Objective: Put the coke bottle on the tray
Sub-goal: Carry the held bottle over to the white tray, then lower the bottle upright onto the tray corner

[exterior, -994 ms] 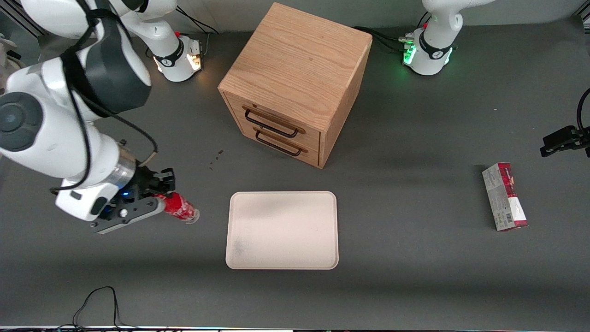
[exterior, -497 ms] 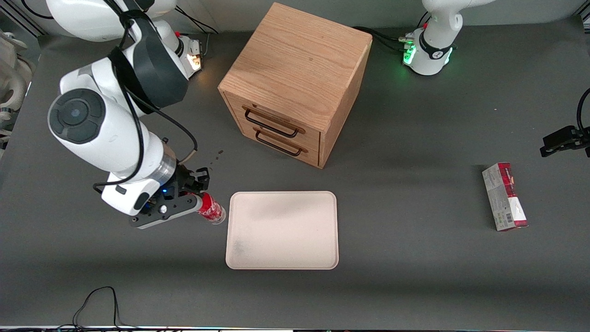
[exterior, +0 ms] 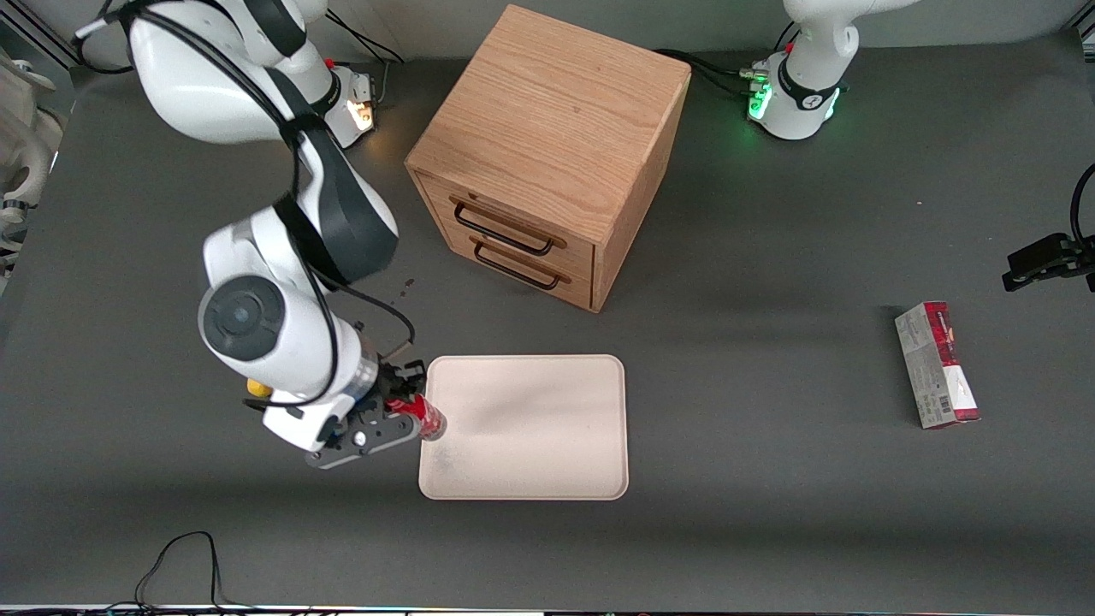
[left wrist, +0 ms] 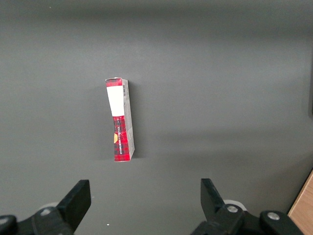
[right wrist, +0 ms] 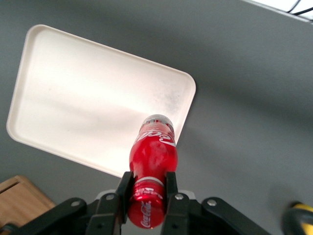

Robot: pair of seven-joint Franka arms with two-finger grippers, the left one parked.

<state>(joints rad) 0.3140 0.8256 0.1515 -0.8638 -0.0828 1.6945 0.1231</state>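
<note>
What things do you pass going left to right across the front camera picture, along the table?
Yellow lump → end effector shut on the coke bottle → tray → red-and-grey carton.

I see my gripper [exterior: 409, 417] holding the coke bottle [exterior: 425, 417] over the tray's [exterior: 547, 462] edge at the working arm's end, the cabinet [exterior: 547, 154] farther back on the desk [exterior: 770, 513].

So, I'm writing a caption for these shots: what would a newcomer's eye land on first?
First the red coke bottle, clamped near its cap end in the gripper and held at the edge of the cream tray on the working arm's side. Next the big wooden drawer cabinet, farther from the front camera than the tray. A red-and-grey carton lies alone toward the parked arm's end.
</note>
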